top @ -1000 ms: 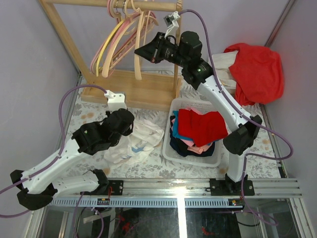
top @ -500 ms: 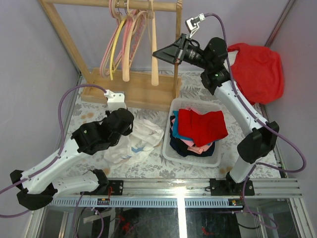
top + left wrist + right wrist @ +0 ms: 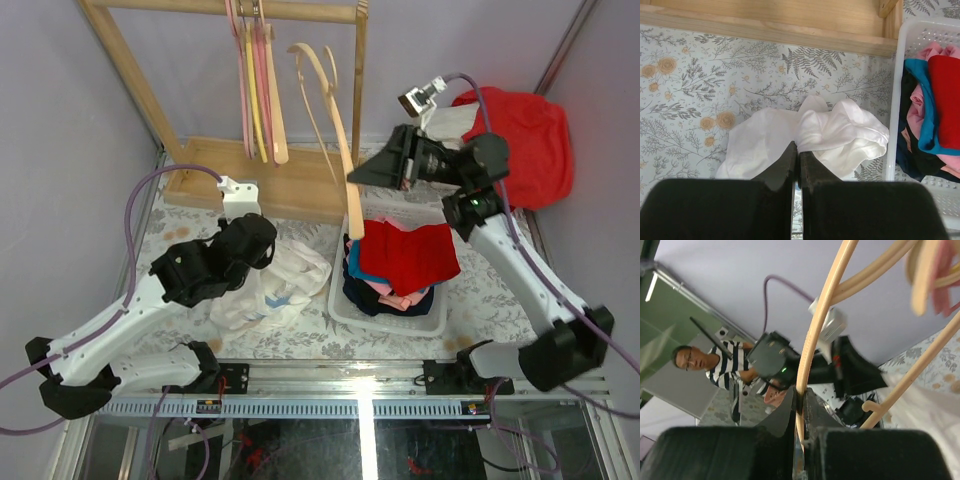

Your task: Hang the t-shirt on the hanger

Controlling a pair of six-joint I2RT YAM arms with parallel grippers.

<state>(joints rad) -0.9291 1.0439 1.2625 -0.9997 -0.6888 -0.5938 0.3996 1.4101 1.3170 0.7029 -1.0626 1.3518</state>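
Pale peach-beige plastic hanger (image 3: pixel 340 130) gripped by the right gripper (image 3: pixel 800 402); crumpled white cotton t-shirt (image 3: pixel 295 275) on the table.

On the fern-print table (image 3: pixel 470 310) stands a wooden clothes rack (image 3: pixel 285 190), and near it a white plastic basket (image 3: pixel 390 322) of red and navy clothes. The t-shirt lies bunched just left of the basket, under the left gripper (image 3: pixel 799 150). Its jaws are pressed together; I cannot tell whether their tips reach the cloth or nip it. The right gripper's jaws clamp the hanger's curved arm, holding it tilted in the air between rack and basket.
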